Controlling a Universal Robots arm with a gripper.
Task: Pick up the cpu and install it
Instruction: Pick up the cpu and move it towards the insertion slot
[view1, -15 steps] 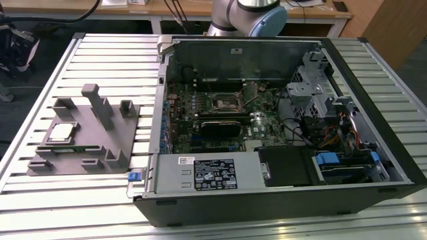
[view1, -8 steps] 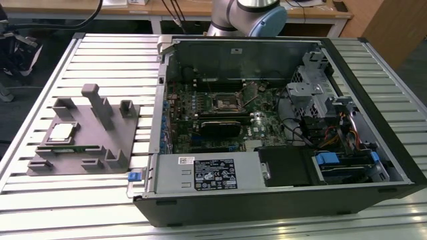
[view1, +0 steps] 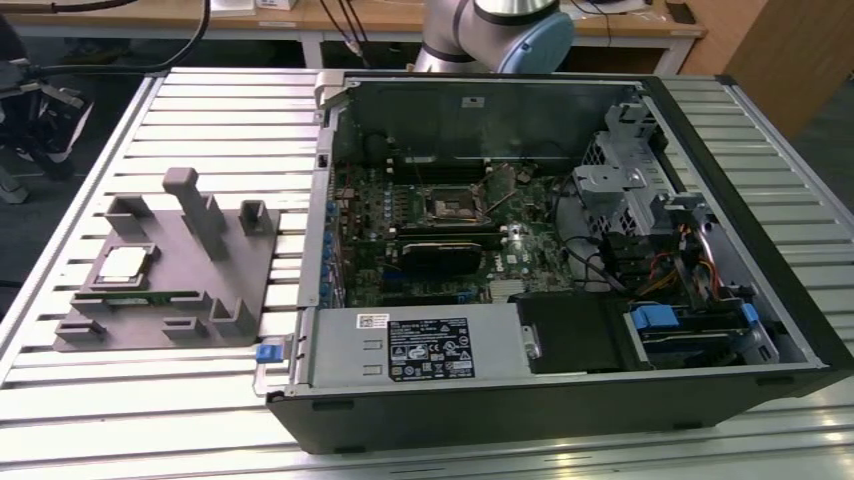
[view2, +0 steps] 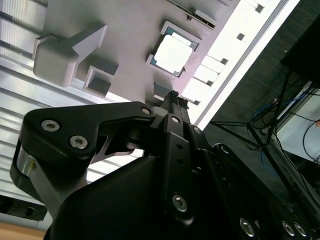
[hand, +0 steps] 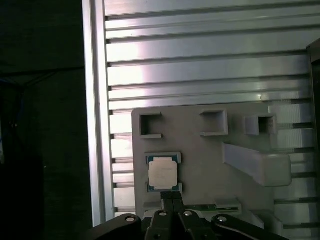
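- The cpu (view1: 123, 265) is seen lying flat, silvery top up, in a shallow square recess of the grey plastic holder (view1: 180, 285), on the exterior view's left.
- In both wrist views the cpu (view2: 172, 52) (hand: 163, 173) is shown seated in that recess, with its green edge framed by raised corners of the holder (view2: 125, 30) (hand: 200, 150).
- The gripper (view2: 173, 96) (hand: 172, 196) is pointed toward the holder and kept apart from the cpu. Its 2 fingers are pressed together and nothing is held between them.
- A thin green memory stick (hand: 204, 207) is lodged in a slot of the holder, near the cpu.
- The holder is set on a slatted aluminium table (view1: 200, 110), just beside an opened computer case (view1: 561, 405) laid on its side.
- Inside the case a motherboard (view1: 441, 235) is exposed, with a black square socket (view1: 451, 205) near its middle, well apart from the cpu.
- Part of the arm (view1: 487, 30) is seen behind the case in the exterior view.
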